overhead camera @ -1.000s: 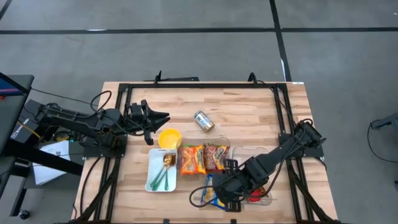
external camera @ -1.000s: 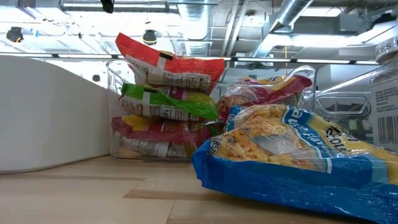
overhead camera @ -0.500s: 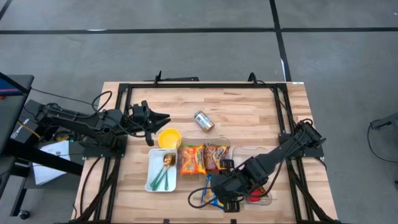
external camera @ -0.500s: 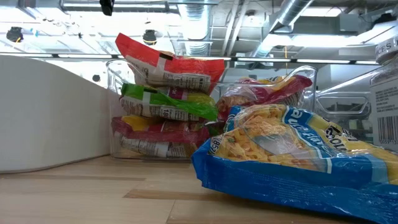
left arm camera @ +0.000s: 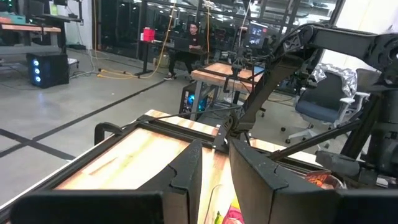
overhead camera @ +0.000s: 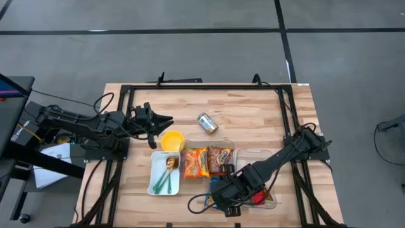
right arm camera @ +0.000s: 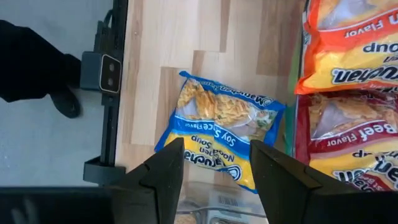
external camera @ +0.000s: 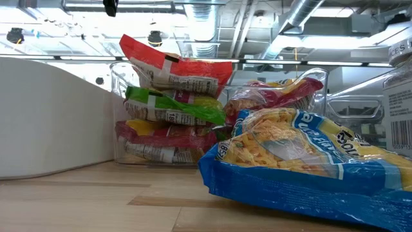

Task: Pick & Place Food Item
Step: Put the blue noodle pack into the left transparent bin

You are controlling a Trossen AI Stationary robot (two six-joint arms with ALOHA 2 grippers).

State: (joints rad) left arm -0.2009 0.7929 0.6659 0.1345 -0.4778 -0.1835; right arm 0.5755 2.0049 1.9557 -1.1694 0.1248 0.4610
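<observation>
Wooden table [overhead camera: 253, 107] with a black frame, two arms over it. Right arm reaches in toward the near edge; right gripper [right arm camera: 214, 171] hangs directly above the blue noodle packet [right arm camera: 221, 134], fingers spread apart with nothing between them, not yet touching. Left gripper [left arm camera: 214, 165] is parked well away near the yellow bowl [overhead camera: 172, 140], jaws nearly together with a narrow gap, holding nothing. The blue noodle packet lies flat on bare wood near the table's front edge, just beside the clear bin [external camera: 129, 109] holding the orange packet [right arm camera: 348, 50] and the red packet [right arm camera: 354, 134]. Handling guess: light, crinkly film bag over a brittle noodle block, so slippery skin and a crushable core; pinch across the short width at mid-body, or catch a sealed end seam, and squeeze gently. Also present: white tray [overhead camera: 155, 180] with utensils, a tin can [overhead camera: 207, 123]. Hard to see: in the high view the right arm covers most of the blue packet; the second clear container under the right arm is mostly hidden, contents unclear; the low view cuts the packet off at the right.
</observation>
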